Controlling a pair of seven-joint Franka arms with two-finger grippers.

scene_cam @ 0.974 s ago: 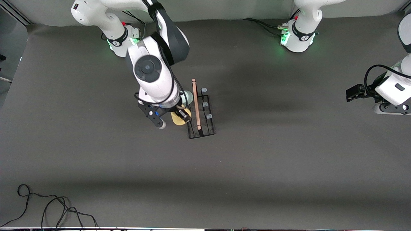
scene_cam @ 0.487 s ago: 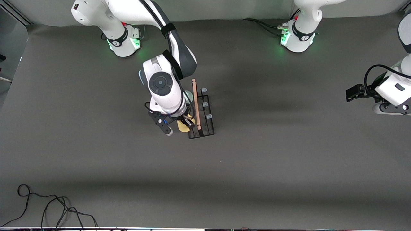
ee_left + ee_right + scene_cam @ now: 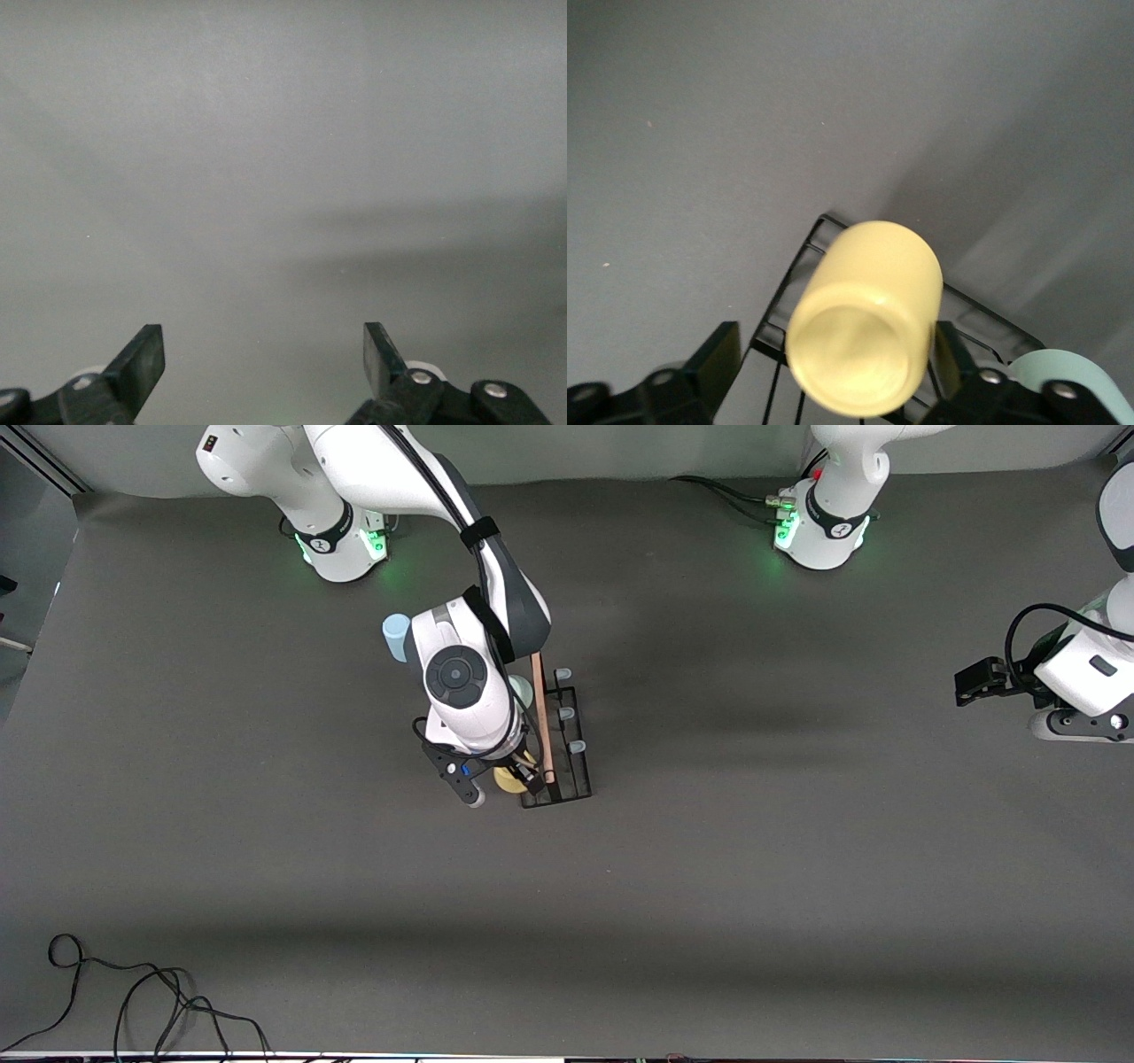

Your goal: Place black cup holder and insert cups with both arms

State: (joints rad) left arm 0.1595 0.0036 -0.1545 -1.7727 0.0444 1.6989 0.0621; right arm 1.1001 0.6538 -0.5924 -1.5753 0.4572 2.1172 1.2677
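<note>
Checking in from the remote desk: the black cup holder (image 3: 558, 790) sits a bit above the centre of the front view. It's a thin black wire rack on a rectangular base, with a light wooden rod handle (image 3: 541, 713) running along the top. Three pale-blue-tipped pegs (image 3: 567, 713) stick out on the side toward the left arm's end of the table. The yellow cup (image 3: 864, 328) is a plain tapered tumbler, tipped so its closed bottom faces the right wrist camera, over the rack corner nearest the front camera. I can't tell whether it's sitting on a peg. The right gripper (image 3: 833, 341) is down around it with its fingers spread wide. One finger is clear of the cup and the other is right at its side, so I read that as no grip. A pale mint green cup (image 3: 520, 689) peeks out beside the handle higher in the frame. A light blue cup (image 3: 396, 638) shows beside the right arm, apart from the rack. The left gripper (image 3: 266, 354) waits wide apart over bare table (image 3: 283, 177), holding nothing. The marks on the arm bases are too small to read.
</note>
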